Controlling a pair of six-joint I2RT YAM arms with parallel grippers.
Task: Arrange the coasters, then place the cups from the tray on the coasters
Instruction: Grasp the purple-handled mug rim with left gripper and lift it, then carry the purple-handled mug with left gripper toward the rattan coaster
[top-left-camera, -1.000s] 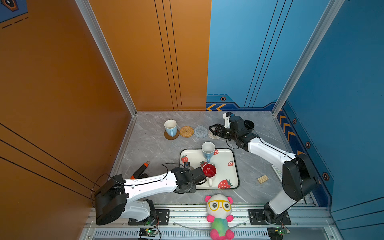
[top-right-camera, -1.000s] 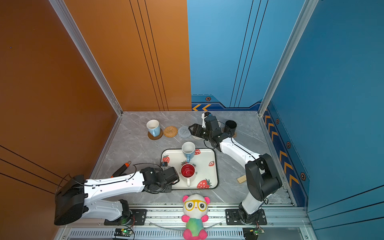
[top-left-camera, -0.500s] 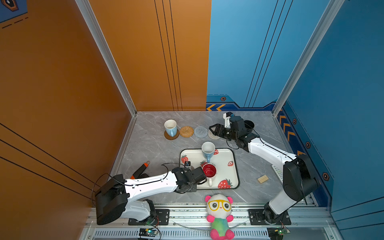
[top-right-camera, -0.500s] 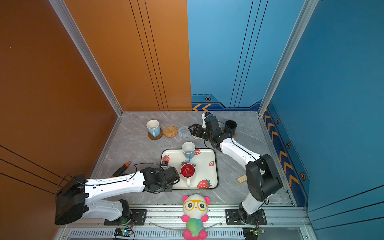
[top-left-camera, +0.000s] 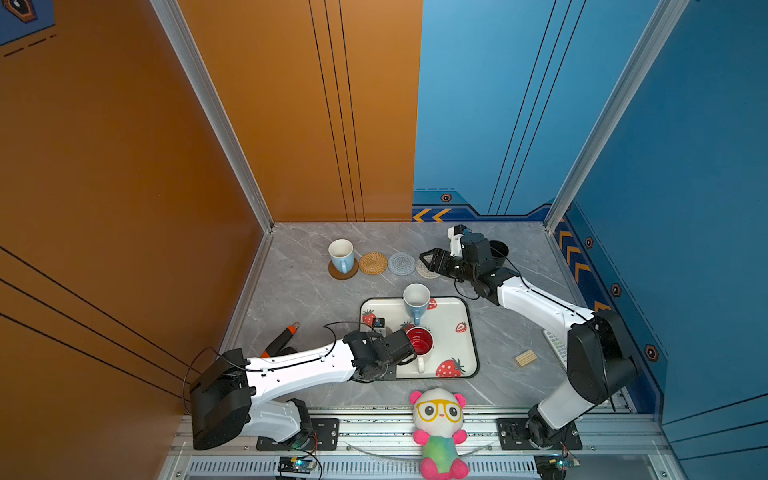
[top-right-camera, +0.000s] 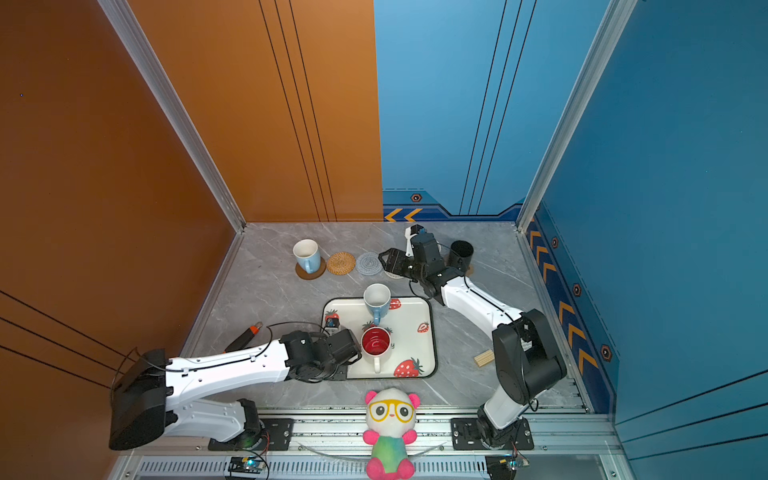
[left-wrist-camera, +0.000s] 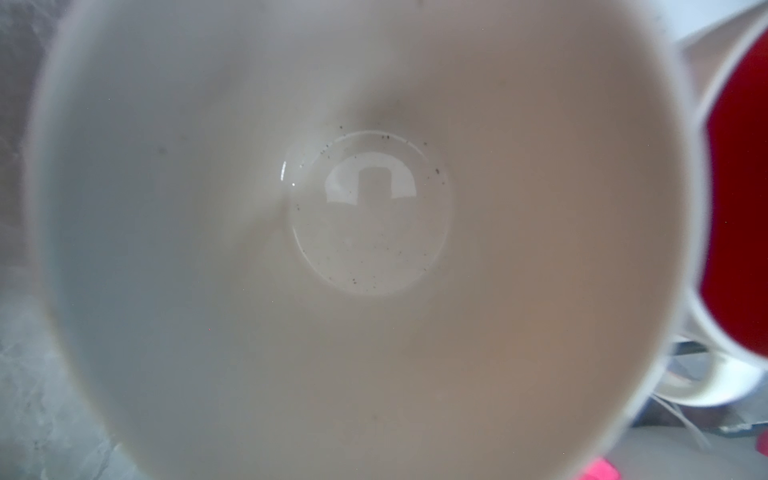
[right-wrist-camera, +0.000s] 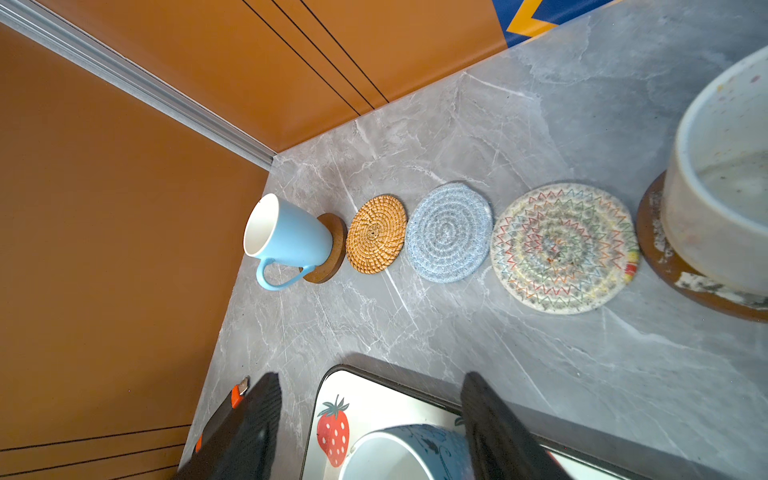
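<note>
On your white strawberry-print tray (top-left-camera: 451, 347): light blue mug (top-left-camera: 416, 301) and red-lined white mug (top-left-camera: 419, 344), upright, handles toward the robot. Your right gripper (right-wrist-camera: 370, 382) gapes empty; left gripper (top-left-camera: 403, 351), cannot tell.

A: What kind of place is this?
B: A robot lab. Two white robot arms, the left arm (top-left-camera: 299, 368) and the right arm (top-left-camera: 540, 305), sit bolted on a metal rail (top-left-camera: 374, 429).
A: What else?
B: Orange wall panels (top-left-camera: 124, 166) and blue wall panels (top-left-camera: 685, 166) box in a small grey worktop (top-left-camera: 299, 291).
</note>
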